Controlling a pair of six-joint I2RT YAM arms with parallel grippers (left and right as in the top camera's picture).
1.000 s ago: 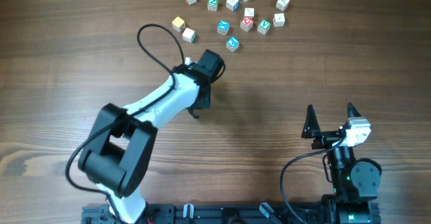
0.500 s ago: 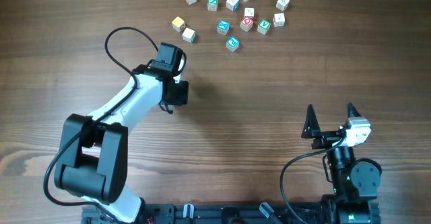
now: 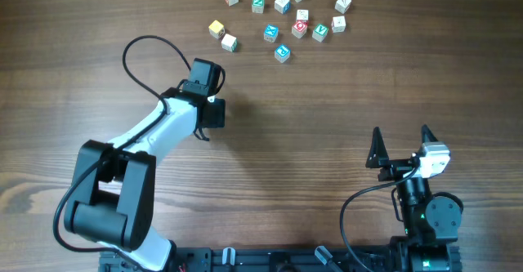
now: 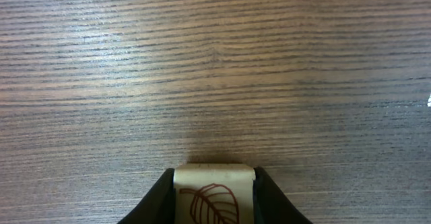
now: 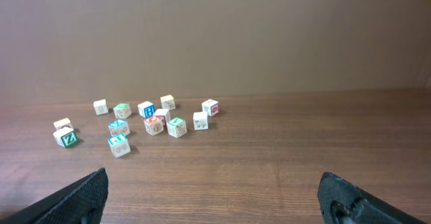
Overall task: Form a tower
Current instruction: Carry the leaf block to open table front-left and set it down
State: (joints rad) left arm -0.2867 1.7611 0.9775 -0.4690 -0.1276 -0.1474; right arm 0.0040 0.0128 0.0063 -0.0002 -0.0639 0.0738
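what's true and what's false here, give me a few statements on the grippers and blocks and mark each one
1. The left gripper is shut on a block with a leaf drawing. True.
2. The right gripper holds a block. False: its jaws stand open with nothing between them.
3. The loose blocks lie in a cluster at the far side of the table. True.
4. A finished stack of blocks stands in the middle of the table. False: no stack shows in any view; the loose blocks each lie singly.
5. The left gripper hangs right over the cluster. False: it is over bare wood, apart from the cluster.
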